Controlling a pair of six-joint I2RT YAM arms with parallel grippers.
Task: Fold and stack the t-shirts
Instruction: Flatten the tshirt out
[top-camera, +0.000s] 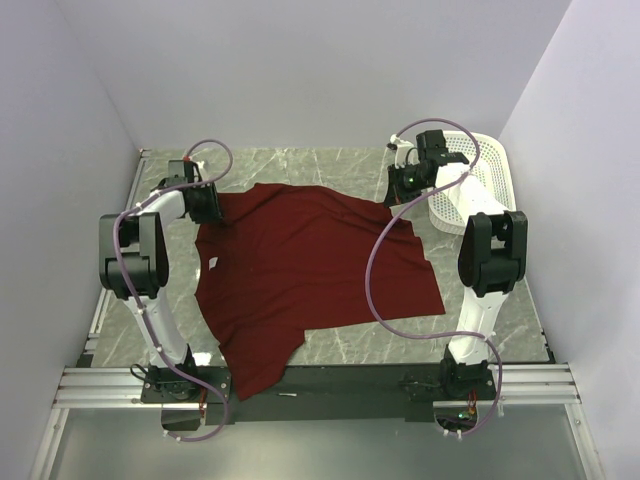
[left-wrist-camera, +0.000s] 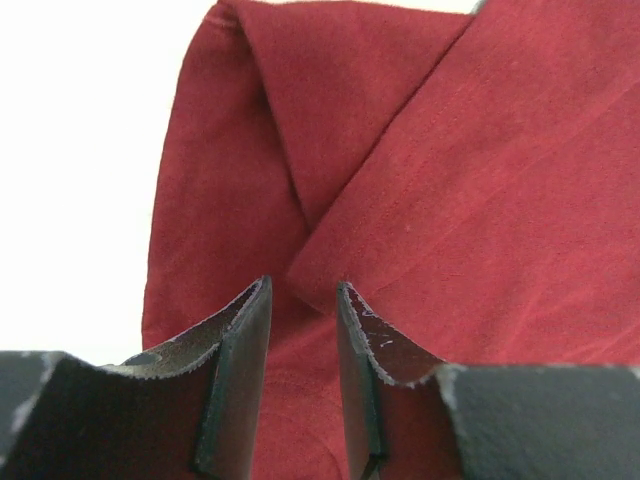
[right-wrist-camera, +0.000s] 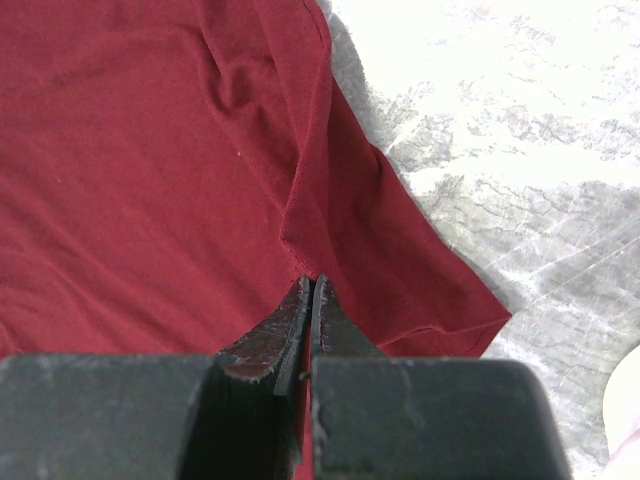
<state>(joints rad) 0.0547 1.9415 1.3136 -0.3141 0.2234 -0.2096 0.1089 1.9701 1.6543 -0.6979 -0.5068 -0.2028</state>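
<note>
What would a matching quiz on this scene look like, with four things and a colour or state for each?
Things:
1. t-shirt
2. basket
3. left gripper
4. right gripper

States:
A. white mesh, at the far right
B. pinched shut on the t-shirt
C. dark red, spread over the table
D. open, with the t-shirt just ahead

Pairs: 1-C, 2-A, 3-D, 4-B

The left end effector (left-wrist-camera: 303, 286) sits low over the dark red t-shirt (left-wrist-camera: 450, 180). Its two dark fingers (left-wrist-camera: 238, 380) stand parted, and cloth shows in the narrow gap between them. Just beyond the tips, one layer of fabric overlaps another along a diagonal stitched edge. Bright, washed-out counter (left-wrist-camera: 80, 150) shows past the shirt's edge, at the left of the view.
</note>
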